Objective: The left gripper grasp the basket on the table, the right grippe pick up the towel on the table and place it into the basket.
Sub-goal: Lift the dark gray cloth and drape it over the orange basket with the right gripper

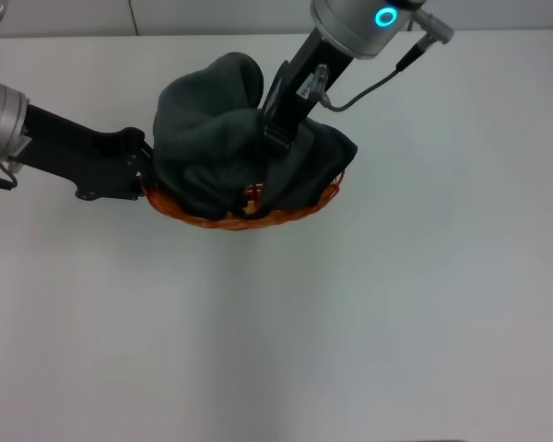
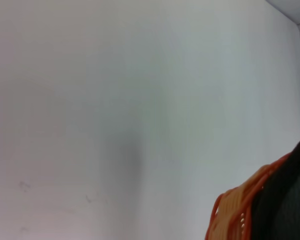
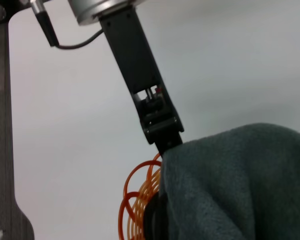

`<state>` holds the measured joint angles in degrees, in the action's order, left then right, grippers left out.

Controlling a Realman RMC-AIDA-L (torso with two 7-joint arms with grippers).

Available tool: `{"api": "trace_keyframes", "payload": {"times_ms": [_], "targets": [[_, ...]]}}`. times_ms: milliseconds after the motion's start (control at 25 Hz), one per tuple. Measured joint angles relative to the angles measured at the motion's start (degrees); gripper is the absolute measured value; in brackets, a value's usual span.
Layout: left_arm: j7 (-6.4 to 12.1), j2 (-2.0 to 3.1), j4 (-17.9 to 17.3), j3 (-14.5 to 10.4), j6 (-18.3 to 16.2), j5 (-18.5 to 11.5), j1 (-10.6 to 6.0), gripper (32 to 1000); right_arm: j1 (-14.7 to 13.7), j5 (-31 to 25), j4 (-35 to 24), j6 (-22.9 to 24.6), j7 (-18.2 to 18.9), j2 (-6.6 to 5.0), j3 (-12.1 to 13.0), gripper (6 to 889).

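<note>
Upper centre, the towel is heaped in the basket on the worktop. The left hand clasps the rim. The right hand is buried in cloth, grip hidden; release remains.

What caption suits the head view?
Left gripper at the orange basket rim; right gripper pressed into the dark towel heaped inside.

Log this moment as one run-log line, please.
left gripper: at orange wire basket rim | right gripper: down in dark grey towel | towel: heaped in basket
</note>
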<state>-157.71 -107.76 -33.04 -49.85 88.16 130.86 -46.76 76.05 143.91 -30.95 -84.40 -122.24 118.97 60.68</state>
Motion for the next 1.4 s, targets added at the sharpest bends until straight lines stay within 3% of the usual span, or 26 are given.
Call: {"api": "trace_keyframes", "payload": {"times_ms": [240,360,1400], "targets": [[-0.04,0.01,-0.01,0.0,0.0,0.0,-0.14,112,0.15,-2.25,1.52,2.27,-0.12,0.11,4.83,48],[-0.06,-0.01,-0.01,-0.06,0.0,0.01,-0.24,112,0.17,-2.64,1.57,2.51,-0.28,0.12,5.73,48],[0.09,-0.17,0.18,-0.34,-0.04,0.01,-0.37,112,0.24,-2.67,1.4,3.46,-0.75,0.12,6.11,69]]}}
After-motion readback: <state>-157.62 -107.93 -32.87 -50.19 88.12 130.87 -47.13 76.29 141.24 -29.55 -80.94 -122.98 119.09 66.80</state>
